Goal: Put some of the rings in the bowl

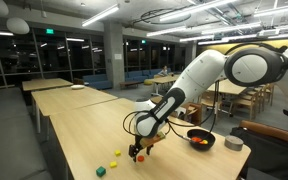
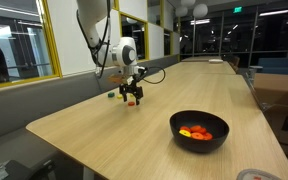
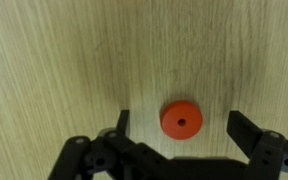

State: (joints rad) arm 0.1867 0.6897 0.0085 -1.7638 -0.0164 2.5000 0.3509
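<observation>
A red-orange ring (image 3: 181, 120) lies flat on the wooden table, seen from above in the wrist view. My gripper (image 3: 181, 128) hangs over it, open, one finger (image 3: 119, 128) on each side of the ring and neither touching it. In both exterior views the gripper (image 1: 137, 152) (image 2: 132, 96) is low over the table. The black bowl (image 1: 200, 140) (image 2: 199, 130) stands apart from it and holds several orange and red rings (image 2: 196, 131). More small coloured pieces lie near the gripper: yellow ones (image 1: 117, 156) and a green one (image 1: 100, 171).
The long wooden table (image 2: 114, 140) has an edge close to the loose pieces. A grey round container (image 1: 234, 143) stands beyond the bowl. Other tables and chairs (image 1: 74, 90) fill the room behind.
</observation>
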